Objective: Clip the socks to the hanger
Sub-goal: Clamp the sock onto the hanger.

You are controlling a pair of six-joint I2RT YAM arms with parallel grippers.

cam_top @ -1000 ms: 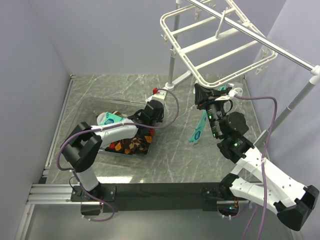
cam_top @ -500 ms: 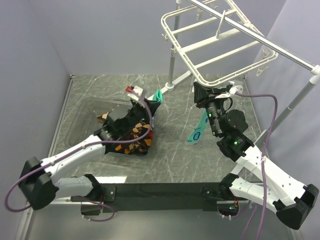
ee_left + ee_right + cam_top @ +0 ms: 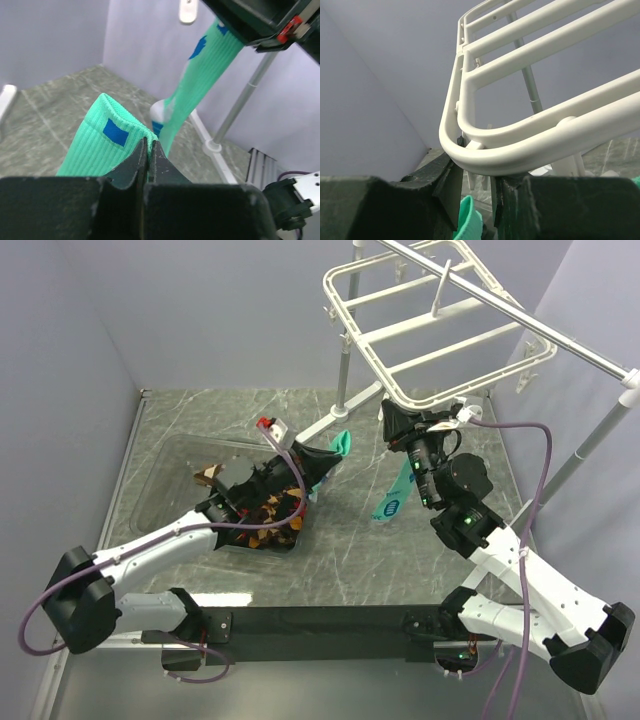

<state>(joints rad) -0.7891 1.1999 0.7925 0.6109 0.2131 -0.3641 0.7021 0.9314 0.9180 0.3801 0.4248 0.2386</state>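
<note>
Down at the near edge, the black base rail (image 3: 320,620) carries both arms, and the left arm reaches long and low across the clear tray (image 3: 160,465). Argyle socks (image 3: 262,515) lie heaped in that tray's right-hand end, right under the arm. And there's the left gripper (image 3: 149,146), fingers pinched tight together on the cuff of a mint sock (image 3: 107,137). The blue mark sits just beside the fingertips, and the fabric fans out to the left of them. From above, this sock is up off the tray, past its far right corner, its tip pointing toward the stand.

Over to the right arm, reared up high. The right gripper (image 3: 397,423) sits just under the near corner of the hanger (image 3: 485,160), its fingers either side of the white rim. The green cloth seen through the narrow gap between them is the left gripper's sock beyond. The second mint sock (image 3: 393,495) hangs from the hanger behind this gripper, above the table (image 3: 330,560), clear of the surface. A small white clip (image 3: 187,10) hangs just beside the sock's upper end in the left wrist view.

The two mint socks are near each other but apart. The table is grey-green marbled stone. Beyond it the silver pole stand (image 3: 344,370) holds the hanger aloft, tilted, against plain lavender walls (image 3: 200,310)
</note>
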